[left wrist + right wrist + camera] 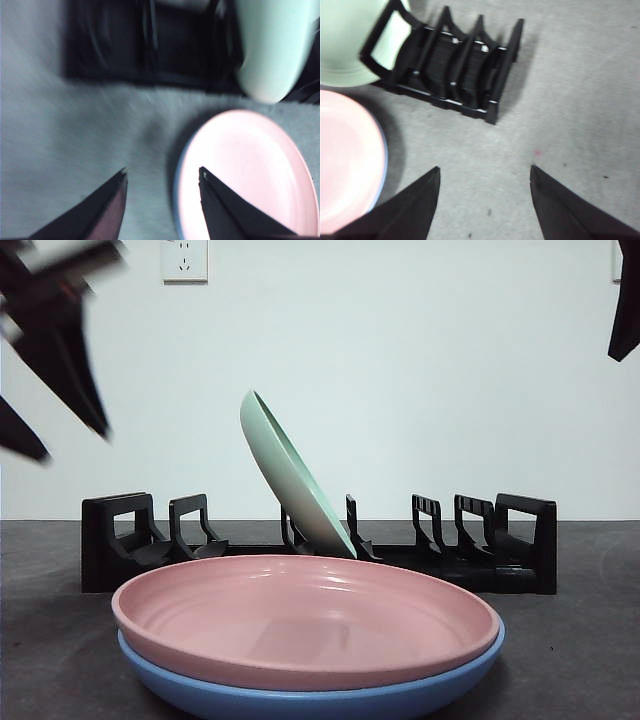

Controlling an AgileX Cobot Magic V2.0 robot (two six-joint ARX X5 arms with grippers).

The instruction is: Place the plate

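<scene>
We see a pink plate (305,618) sitting nested on top of a blue plate (300,695) at the near edge of the dark bench (50,660), both lying flat and right side up. Behind them a black dish rack (320,545) runs across the bench, and a pale green plate (292,475) stands in one of its middle slots, tilted so that its upper rim leans toward the left of the front view. On the white wall above there is a power socket (184,259). The left gripper (162,177) hangs above the bench just beside the stacked plates, its jaws spread apart and holding nothing; in its own wrist view one jaw lies over the rim of the pink plate while the other is over bare bench, and the picture is blurred. We match it to the big dark shape at the upper left of the front view. The right gripper (485,170) also has its jaws apart and empty, over bare bench near the end of the rack, well apart from the plates, and it shows in the front view only as a black tip at the top right corner
</scene>
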